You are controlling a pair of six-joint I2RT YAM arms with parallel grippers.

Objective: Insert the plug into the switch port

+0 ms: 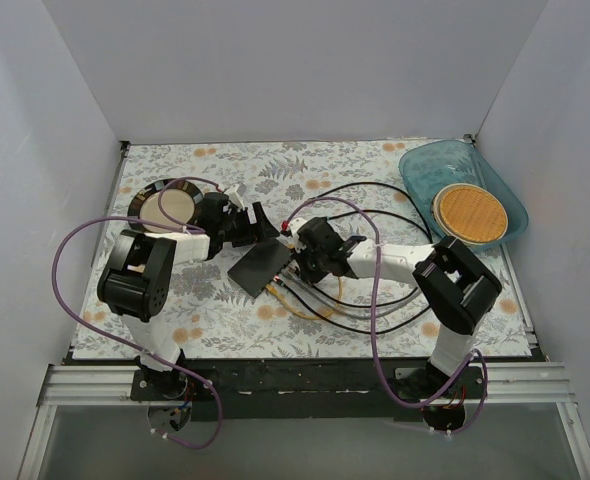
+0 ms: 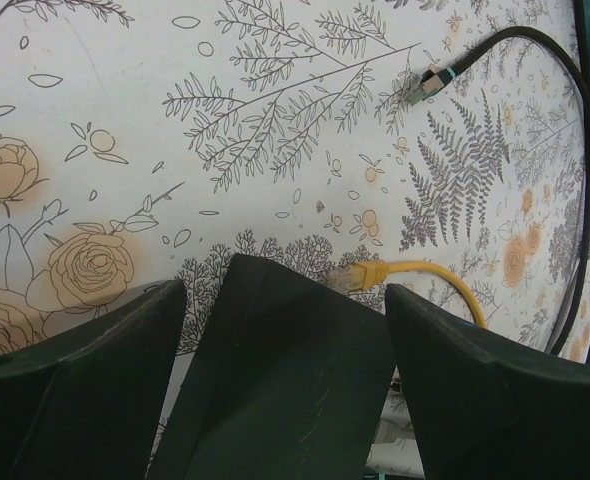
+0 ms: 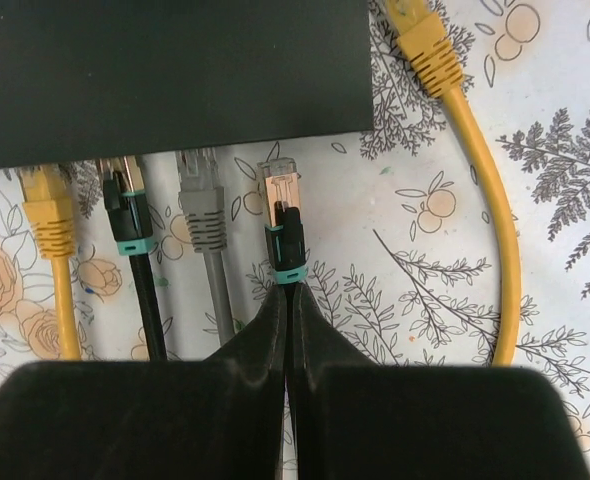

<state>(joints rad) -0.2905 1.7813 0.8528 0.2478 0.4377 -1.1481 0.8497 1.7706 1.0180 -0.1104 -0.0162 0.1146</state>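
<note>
So: one switch (image 1: 259,266) is seen lying flat on the floral cloth (image 1: 375,165), roughly mid-table, between the two grippers.

On the left gripper (image 2: 285,300) the jaws are spread wide, with the switch sat between the two fingers (image 2: 85,390). A sliver of cloth can be made out beside the left finger, so nothing looks clamped there.

The right gripper (image 3: 287,305) is pinched right down on the plug (image 3: 283,205), just behind its teal band. It's the black one with the metal tip. That tip is aimed at the switch's long edge and is parked just beside it. Whether it's actually touching can't be told.

Five plugs are counted in the right wrist view:
- Three are lined up at that same edge, left of the held one: one yellow plug (image 3: 45,205), one black plug (image 3: 123,215) and one grey plug (image 3: 203,205).
- A second yellow plug (image 3: 425,45) is lying loose off the switch's corner.

One more loose black plug (image 2: 425,82) is picked up in the left wrist view.

Off to the sides there's one dark-rimmed plate (image 1: 143,200), and one blue tray (image 1: 423,172) with one round woven disc (image 1: 469,213) in it.
</note>
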